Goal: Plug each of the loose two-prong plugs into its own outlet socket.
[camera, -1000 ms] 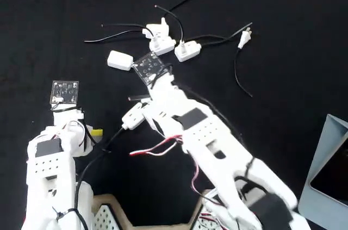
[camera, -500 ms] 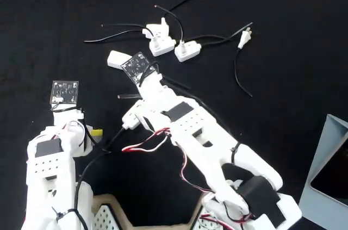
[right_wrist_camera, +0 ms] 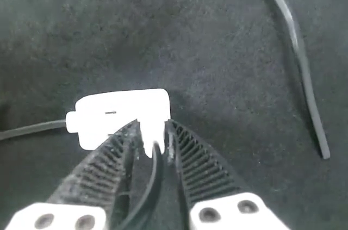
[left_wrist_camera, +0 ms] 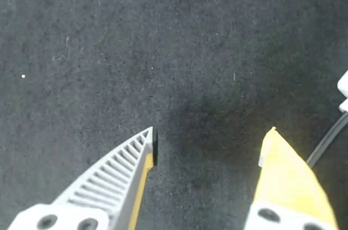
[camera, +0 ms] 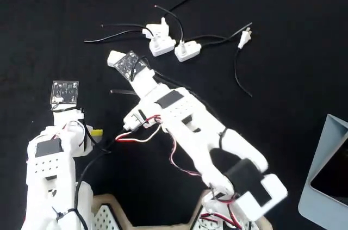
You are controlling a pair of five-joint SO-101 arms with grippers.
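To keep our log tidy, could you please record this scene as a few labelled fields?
Right gripper: shut on white corded block
Left gripper: open over bare black cloth
Far side: white adapter beside second adapter, both corded
Small corded plug: lying loose, apart from adapters

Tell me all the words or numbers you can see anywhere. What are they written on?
No words, numbers or signs can be read in these pictures.
The left arm's board: tiny marks, too small to read.
The right arm's board: tiny marks, too small to read.
The white plug: one short dark line, not a letter or number.
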